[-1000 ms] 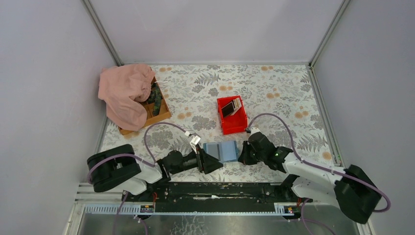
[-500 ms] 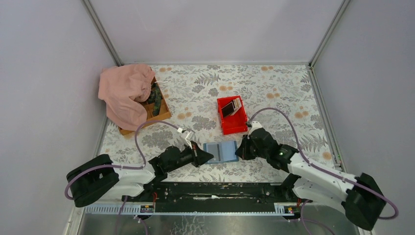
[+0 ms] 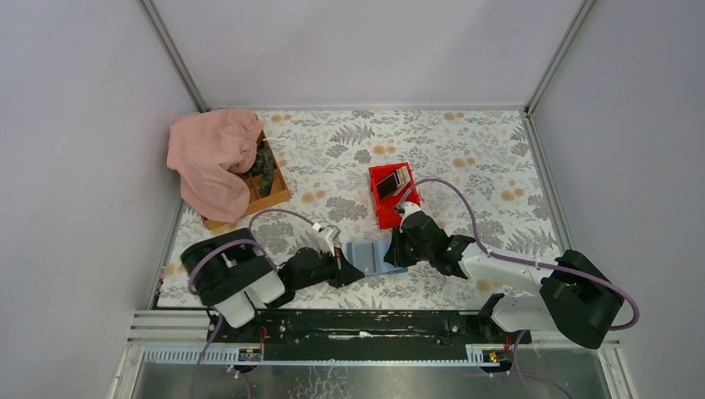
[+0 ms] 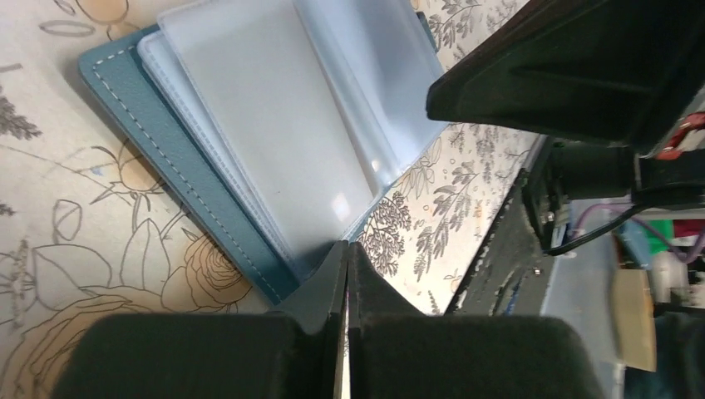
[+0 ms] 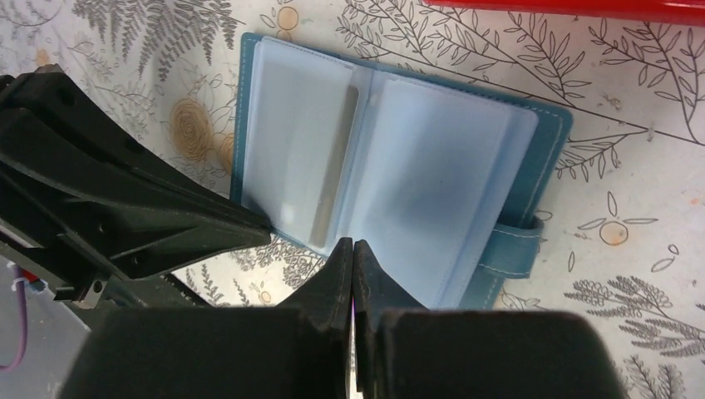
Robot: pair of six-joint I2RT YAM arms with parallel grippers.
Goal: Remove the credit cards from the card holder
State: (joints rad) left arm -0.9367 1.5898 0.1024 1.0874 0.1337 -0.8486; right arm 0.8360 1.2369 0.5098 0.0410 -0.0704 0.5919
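Judging by the clear sleeves, the emptying looks nearly done. The card holder [image 3: 378, 256] lies open on the desk [image 3: 465, 158] between both tools, with no card visible in its pockets. The left tool [image 3: 359, 268] is pinched shut on nothing, its tip at the holder's edge. The right tool [image 3: 396, 250] is likewise closed and empty on the opposite side. The credit cards [image 3: 392, 183] stand in the red bin [image 3: 399, 214] just beyond the right tool. The next move would likely be flipping a sleeve page to check underneath, with the jaws parted first.
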